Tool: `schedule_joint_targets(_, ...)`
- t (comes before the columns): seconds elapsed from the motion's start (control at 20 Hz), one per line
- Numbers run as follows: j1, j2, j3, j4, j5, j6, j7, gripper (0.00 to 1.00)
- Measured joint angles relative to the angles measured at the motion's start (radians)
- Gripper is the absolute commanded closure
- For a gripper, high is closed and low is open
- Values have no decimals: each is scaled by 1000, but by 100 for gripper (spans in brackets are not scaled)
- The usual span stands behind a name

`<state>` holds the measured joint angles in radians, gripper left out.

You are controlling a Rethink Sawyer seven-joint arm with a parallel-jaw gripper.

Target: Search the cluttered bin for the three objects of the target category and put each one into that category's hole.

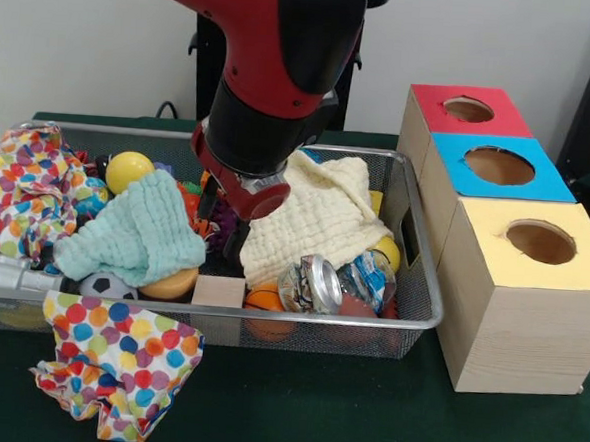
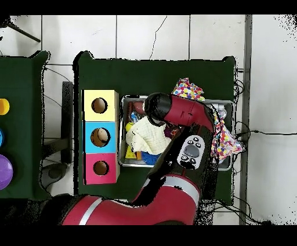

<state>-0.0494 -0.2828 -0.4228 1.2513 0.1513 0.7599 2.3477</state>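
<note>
The wire mesh bin (image 1: 414,238) is full of clutter; it also shows in the overhead view (image 2: 123,163). My gripper (image 1: 222,225) reaches down into its middle, between a mint cloth (image 1: 134,233) and a cream cloth (image 1: 320,215). Its two dark fingers stand apart over purple and orange clutter and hold nothing I can see. An orange-tan bun-like toy (image 1: 169,284) lies half under the mint cloth at the front. A pale yellow rounded thing (image 1: 386,252) peeks out at the cream cloth's right. The red-topped box's hole (image 1: 468,109) is at the back right, also in the overhead view (image 2: 101,167).
Blue-topped (image 1: 499,165) and yellow-topped (image 1: 540,241) boxes stand in a row with the red one. A smooth yellow ball (image 1: 128,169), a wooden cube (image 1: 219,290), a shiny can (image 1: 316,282) and a small football (image 1: 106,286) lie in the bin. Polka-dot cloths (image 1: 116,365) hang over its edges.
</note>
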Motion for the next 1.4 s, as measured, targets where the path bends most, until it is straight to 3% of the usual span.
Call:
schedule_joint_targets(0.75,-6,91,-7,3,1,0,0,0)
schedule_joint_targets(1.0,8,141,-43,4,1,0,0,0)
schedule_joint_targets(1.4,45,162,-89,6,1,0,0,0)
